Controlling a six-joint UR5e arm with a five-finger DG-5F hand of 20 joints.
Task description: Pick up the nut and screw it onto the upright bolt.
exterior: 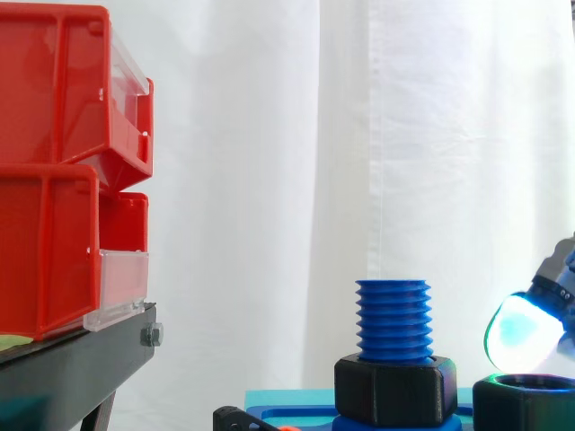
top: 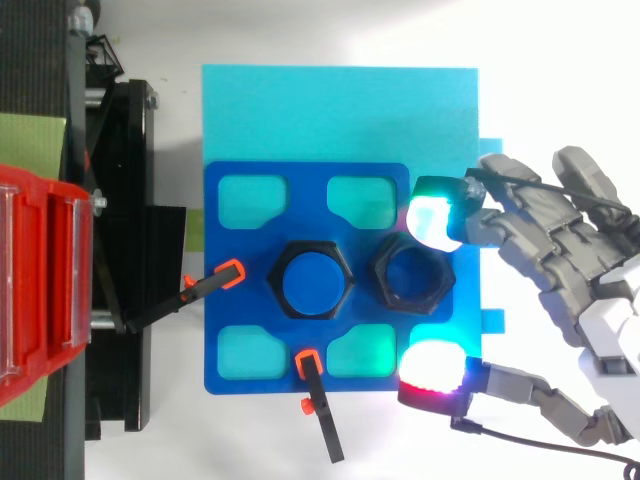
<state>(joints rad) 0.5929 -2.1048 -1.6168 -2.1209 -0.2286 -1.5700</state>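
Flanking one of two black hexagonal nuts (top: 388, 288) at the blue plate's (top: 225, 290) right edge, the hand's (top: 565, 250) fingers spread apart.

text: nothing readable is showing in either view
labels/numbers/signs: none are reading out on any surface
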